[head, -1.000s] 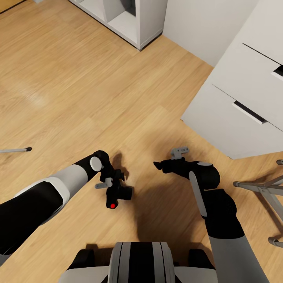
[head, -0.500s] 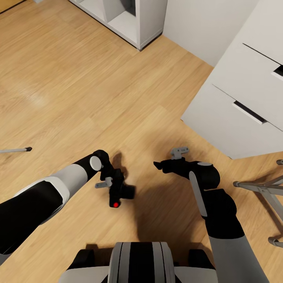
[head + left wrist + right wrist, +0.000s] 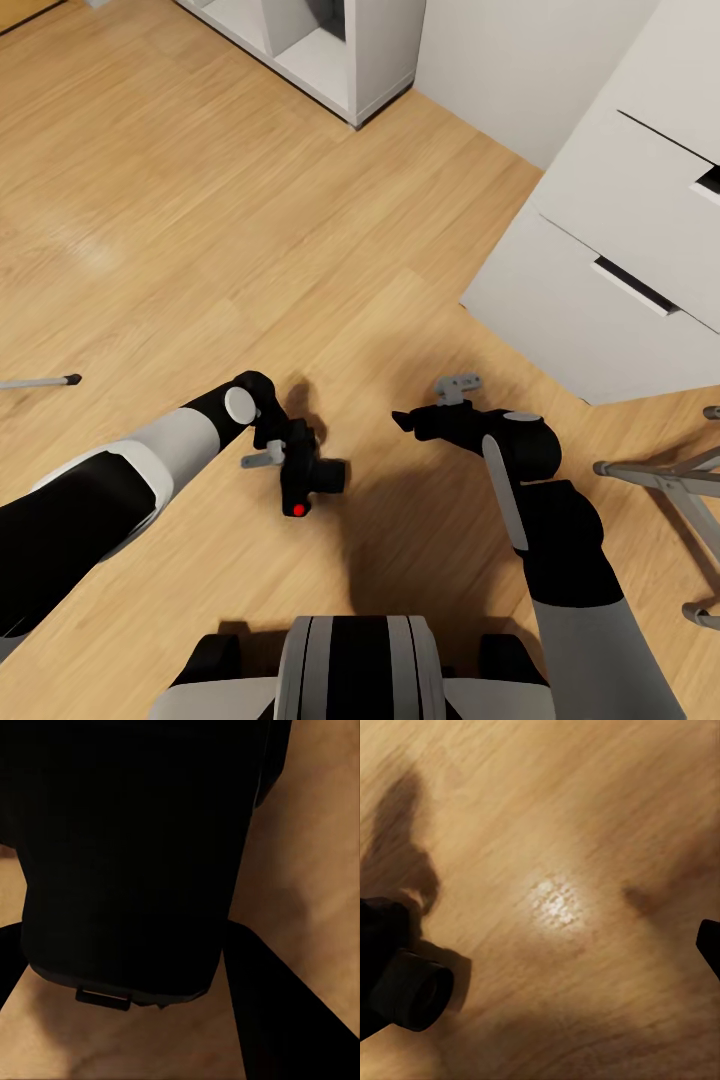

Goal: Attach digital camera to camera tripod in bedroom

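The digital camera (image 3: 308, 480) is a small black body with a red dot, held just above the wood floor near my base. My left gripper (image 3: 296, 462) is shut on it. In the left wrist view the camera's dark body (image 3: 135, 855) sits between the two black fingers (image 3: 289, 1020). My right gripper (image 3: 403, 421) hovers a short way to the right of the camera, open and empty. The right wrist view looks at the floor, with the camera's stubby lens (image 3: 411, 991) to one side. A thin grey tripod leg with a black foot (image 3: 42, 381) pokes in at the far left.
A white drawer chest (image 3: 620, 250) stands at the right, white cube shelves (image 3: 330, 45) at the back. A low grey metal frame (image 3: 665, 478) with flat feet lies at the right edge. Light wood floor (image 3: 180, 220) stretches between them.
My left gripper has carried the camera a little to the right and forward, turning it slightly. The right arm has stayed still.
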Motion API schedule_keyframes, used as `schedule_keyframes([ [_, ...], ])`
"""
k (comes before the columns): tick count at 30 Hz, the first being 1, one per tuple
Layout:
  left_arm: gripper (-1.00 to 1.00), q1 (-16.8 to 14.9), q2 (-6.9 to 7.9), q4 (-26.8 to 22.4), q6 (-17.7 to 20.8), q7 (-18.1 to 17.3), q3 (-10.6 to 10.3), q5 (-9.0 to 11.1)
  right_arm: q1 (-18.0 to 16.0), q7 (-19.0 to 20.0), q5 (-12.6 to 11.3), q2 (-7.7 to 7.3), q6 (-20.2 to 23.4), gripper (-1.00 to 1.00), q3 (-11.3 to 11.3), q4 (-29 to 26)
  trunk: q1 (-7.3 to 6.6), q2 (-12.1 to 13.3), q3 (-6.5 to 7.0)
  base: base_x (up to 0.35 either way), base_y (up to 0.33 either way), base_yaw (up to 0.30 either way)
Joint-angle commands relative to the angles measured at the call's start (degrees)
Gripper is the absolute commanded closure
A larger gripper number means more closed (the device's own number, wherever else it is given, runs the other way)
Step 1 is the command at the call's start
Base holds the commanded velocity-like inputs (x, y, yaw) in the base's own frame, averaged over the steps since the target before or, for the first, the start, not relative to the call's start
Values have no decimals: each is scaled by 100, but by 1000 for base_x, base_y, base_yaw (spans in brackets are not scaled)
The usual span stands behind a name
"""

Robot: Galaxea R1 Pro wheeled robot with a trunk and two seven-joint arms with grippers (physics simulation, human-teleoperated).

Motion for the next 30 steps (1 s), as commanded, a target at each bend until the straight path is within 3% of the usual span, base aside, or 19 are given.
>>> schedule_keyframes([
  [1,100,-2,0,-8,-9,-39,4,9,-3,11,8,1,26,-100,-2,-5,-1,-1,-3,0,0,0],
  [13,100,-27,9,-11,-9,-30,10,9,-6,26,8,-20,31,-100,-13,-5,-1,-1,-3,0,0,0],
  [30,100,-773,-26,-31,-9,38,37,15,130,51,8,-63,82,-100,-26,-5,-1,-1,-3,0,0,0],
])
